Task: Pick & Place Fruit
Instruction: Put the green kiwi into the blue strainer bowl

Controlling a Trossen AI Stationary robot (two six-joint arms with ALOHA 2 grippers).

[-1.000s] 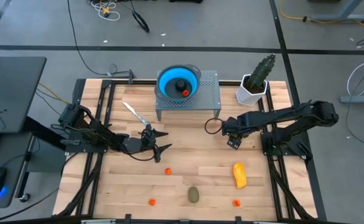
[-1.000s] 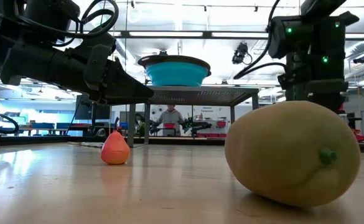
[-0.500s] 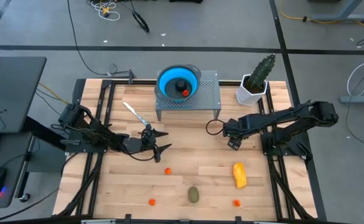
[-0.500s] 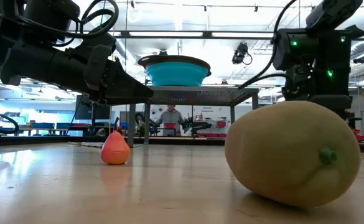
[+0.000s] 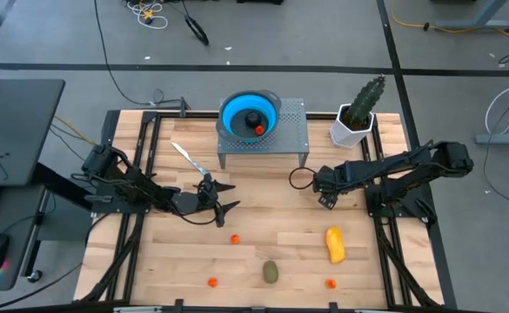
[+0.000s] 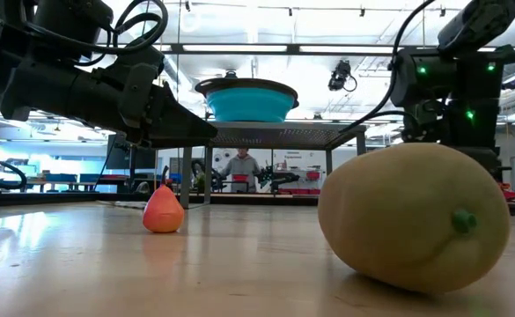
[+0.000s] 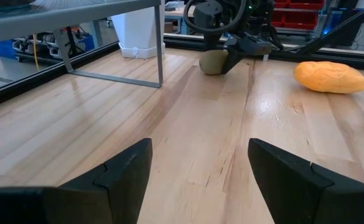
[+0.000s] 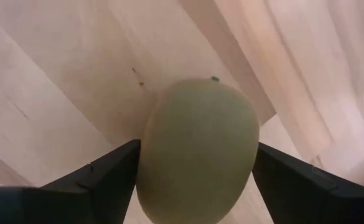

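Fruit on the table — three orange-red balls point(image 5: 235, 239), two olive ovals point(image 5: 271, 272) — right gripper point(image 8: 197, 163) straddling one, unclosed.

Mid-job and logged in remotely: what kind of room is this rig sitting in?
Most likely a robotics lab or workshop. The slatted wooden table stands on a grey floor strewn with loose cables, the low view looks into a bright open hall with a distant seated person, and red storage bins line the far side.

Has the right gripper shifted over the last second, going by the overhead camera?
Not noticeably. The right gripper has only come down a little toward the table and now straddles an olive-brown oval.
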